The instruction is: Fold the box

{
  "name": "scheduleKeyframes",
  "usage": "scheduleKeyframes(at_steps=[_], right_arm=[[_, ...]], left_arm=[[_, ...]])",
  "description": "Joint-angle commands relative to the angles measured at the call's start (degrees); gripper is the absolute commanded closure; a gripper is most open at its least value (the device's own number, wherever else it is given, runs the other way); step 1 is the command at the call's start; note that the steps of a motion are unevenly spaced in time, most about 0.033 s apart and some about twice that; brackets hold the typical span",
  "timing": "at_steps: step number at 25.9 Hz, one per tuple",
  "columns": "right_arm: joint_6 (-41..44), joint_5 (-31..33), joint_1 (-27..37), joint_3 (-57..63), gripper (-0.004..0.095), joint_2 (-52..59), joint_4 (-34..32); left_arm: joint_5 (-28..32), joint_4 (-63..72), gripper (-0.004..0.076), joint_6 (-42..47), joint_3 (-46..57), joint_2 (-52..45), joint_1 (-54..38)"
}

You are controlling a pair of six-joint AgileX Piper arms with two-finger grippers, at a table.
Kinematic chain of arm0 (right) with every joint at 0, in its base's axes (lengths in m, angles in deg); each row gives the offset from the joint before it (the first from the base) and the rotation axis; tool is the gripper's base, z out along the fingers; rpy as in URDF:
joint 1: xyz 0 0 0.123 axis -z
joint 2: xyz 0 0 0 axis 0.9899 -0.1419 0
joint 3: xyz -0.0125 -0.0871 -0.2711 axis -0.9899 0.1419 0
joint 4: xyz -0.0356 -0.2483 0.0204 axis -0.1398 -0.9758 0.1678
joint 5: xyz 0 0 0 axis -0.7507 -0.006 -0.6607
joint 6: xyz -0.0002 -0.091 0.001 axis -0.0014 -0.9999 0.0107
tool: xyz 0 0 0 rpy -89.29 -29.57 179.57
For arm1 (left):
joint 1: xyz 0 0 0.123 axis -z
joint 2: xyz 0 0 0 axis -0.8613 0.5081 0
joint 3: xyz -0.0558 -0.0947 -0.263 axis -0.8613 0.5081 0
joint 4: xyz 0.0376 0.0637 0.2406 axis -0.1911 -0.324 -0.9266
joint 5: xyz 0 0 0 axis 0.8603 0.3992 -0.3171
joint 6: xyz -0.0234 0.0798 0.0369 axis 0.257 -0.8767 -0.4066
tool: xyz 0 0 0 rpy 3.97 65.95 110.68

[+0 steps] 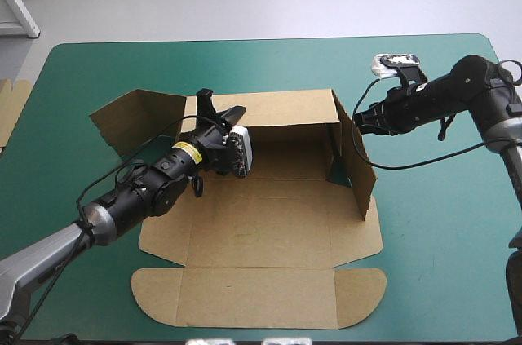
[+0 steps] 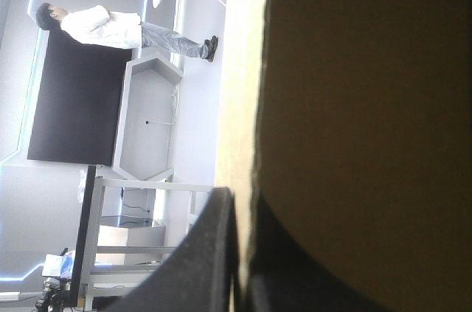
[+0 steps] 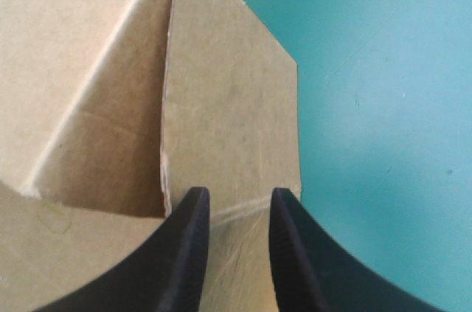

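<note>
The brown box (image 1: 261,231) lies open on the teal-green cover, with its back wall (image 1: 277,108) and right wall (image 1: 359,170) raised. A left flap (image 1: 134,121) tilts up and the lid (image 1: 261,296) lies flat at the front. My left gripper (image 1: 214,108) is shut on the back wall's left end. In the left wrist view the board's (image 2: 369,105) edge runs between the black fingers (image 2: 210,253). My right gripper (image 1: 359,121) is at the right wall's far top corner, outside it. Its fingers (image 3: 188,245) stand a little apart over the board (image 3: 228,105).
An edge of more brown board (image 1: 12,108) shows at the table's left edge. Bare teal-green cover (image 1: 440,239) stretches to the right of the box and along the far edge.
</note>
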Motion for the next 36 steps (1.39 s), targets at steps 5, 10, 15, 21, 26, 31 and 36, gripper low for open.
scheduleKeyframes(at_steps=[5,10,15,21,26,31,36], right_arm=[[0.33,4.31,-1.53,1.27,0.0638,3.48,2.36],[-2.35,0.6,-3.26,4.97,0.0639,5.28,2.33],[-7.01,-8.91,-3.55,12.68,0.0638,9.48,2.43],[-24.25,-22.48,-3.55,23.95,0.0638,13.67,13.21],[-35.39,-23.16,-3.55,27.34,0.0546,13.07,19.53],[-38.64,-21.85,-3.55,27.6,0.0325,13.07,20.08],[-46.46,-22.34,-3.55,27.6,0.0254,13.07,27.72]], left_arm=[[0.94,1.56,0.0734,1.31,-1.0,-1.16,0.41],[0.94,1.56,0.0734,1.31,-1.0,-1.16,0.41],[0.94,1.56,0.0734,1.31,-1.0,-1.16,0.41],[0.73,1.56,0.0734,1.31,-1.0,-1.16,0.41],[0.62,1.56,0.0734,1.31,-1.0,-1.16,0.41],[0.13,1.56,0.0734,1.31,-1.0,-1.16,0.41],[0.13,1.08,0.0734,1.31,-1.0,-1.16,0.41]])
